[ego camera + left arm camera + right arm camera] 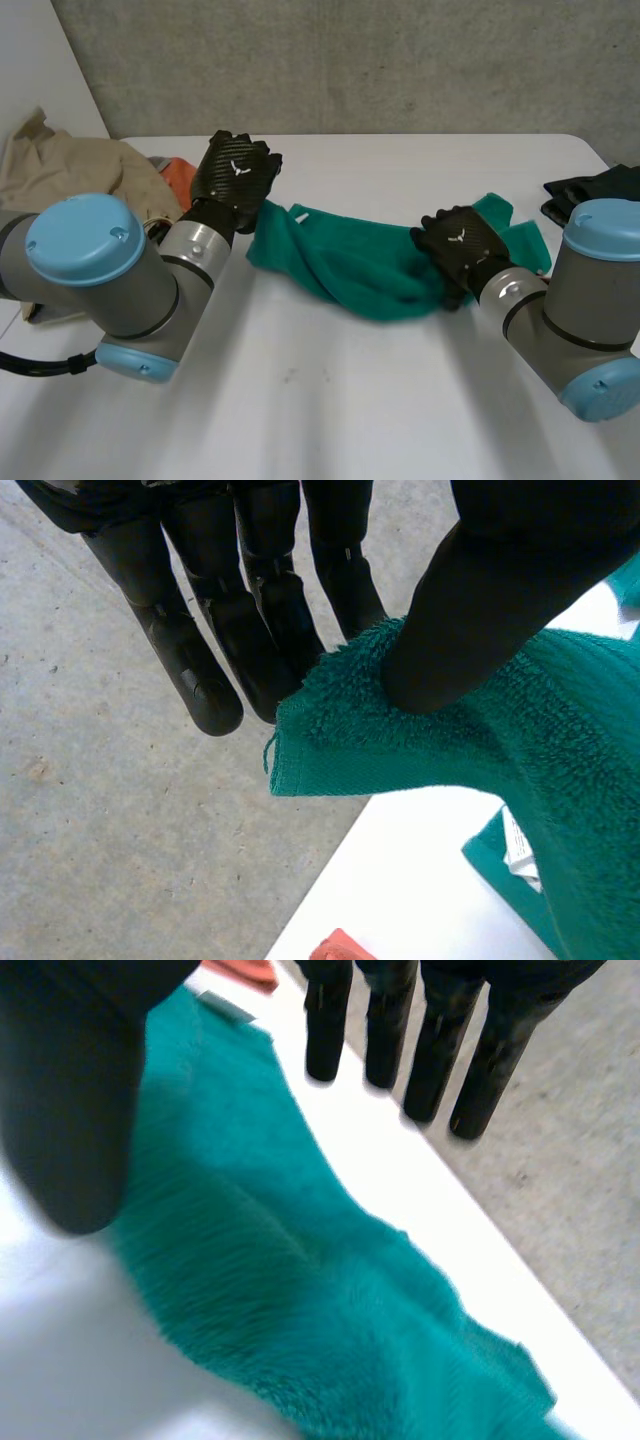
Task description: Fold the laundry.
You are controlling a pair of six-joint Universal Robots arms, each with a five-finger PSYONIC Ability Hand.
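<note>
The towel (350,265) lies across the middle of the table (330,410), stretched from left to right. At the towel's left end, the left hand (235,175) has a corner caught between thumb and fingers. The right hand (460,245) sits over the towel's right part, fingers straight. Left of the towel, past the left hand, lies a small cloth (178,180), and beyond it a crumpled heap of clothes (70,165). Right of the towel, at the table's edge, lies another bundle (595,190).

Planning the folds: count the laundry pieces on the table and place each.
4. A green towel in the middle, a beige cloth at the far left, an orange piece beside it, a black garment at the right edge. More may hide under the beige cloth.
</note>
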